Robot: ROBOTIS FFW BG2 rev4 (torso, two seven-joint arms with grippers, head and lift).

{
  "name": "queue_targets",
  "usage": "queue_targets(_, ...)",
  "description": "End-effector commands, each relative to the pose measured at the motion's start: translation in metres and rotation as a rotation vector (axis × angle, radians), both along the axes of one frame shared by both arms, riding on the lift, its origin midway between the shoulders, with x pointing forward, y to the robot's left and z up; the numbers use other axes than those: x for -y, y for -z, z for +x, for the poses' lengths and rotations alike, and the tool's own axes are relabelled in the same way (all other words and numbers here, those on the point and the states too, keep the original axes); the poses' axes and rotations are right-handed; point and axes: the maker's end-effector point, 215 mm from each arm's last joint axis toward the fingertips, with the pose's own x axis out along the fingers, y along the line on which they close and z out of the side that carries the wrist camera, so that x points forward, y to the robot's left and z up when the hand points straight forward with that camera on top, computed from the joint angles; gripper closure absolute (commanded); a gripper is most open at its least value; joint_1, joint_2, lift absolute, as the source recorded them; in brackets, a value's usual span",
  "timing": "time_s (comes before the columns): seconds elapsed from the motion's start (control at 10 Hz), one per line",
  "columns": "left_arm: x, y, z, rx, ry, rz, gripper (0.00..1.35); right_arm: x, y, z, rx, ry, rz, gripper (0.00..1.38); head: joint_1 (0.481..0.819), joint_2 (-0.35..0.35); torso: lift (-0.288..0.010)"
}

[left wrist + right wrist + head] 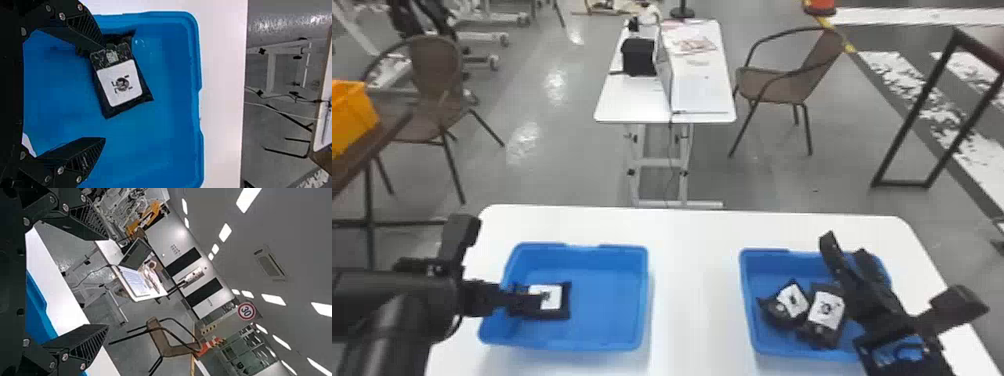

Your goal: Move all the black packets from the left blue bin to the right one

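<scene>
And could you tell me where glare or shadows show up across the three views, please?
Head view: glare patches on the grey floor, a soft shadow along the near side of the left blue bin; left wrist view: small glints inside that bin, beside the black packet; right wrist view: ceiling lights burnt out to white.

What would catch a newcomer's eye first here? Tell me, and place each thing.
Probably the two bright blue plastic bins, left bin and right bin, on the white tabletop. Next, black packets with white labels: one in the left bin, two in the right. Then the black two-fingered grippers, both open: left gripper at its bin's packet, right gripper by the right bin.
</scene>
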Motion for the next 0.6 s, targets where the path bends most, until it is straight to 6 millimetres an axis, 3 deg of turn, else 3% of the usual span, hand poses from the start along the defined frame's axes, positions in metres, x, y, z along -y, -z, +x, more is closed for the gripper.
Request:
queue_targets(0.0, -0.002, 0.011, -0.001, -0.030, 0.021, 0.038, 0.22, -0.005, 0.007, -0.006, -0.012, -0.005, 0.017, 0.24, 0.695, 0.033, 0.000)
queue_targets(0.2, 0.002, 0.025, 0.003, -0.047, 0.078, 0.051, 0.22, -0.011, 0.013, -0.010, -0.022, -0.014, 0.030, 0.24, 0.695, 0.043, 0.000)
queue_targets(0.5, 0.016, 0.029, 0.020, -0.010, 0.213, 0.076, 0.22, -0.017, 0.017, -0.012, -0.028, -0.025, 0.042, 0.24, 0.695, 0.044, 0.000)
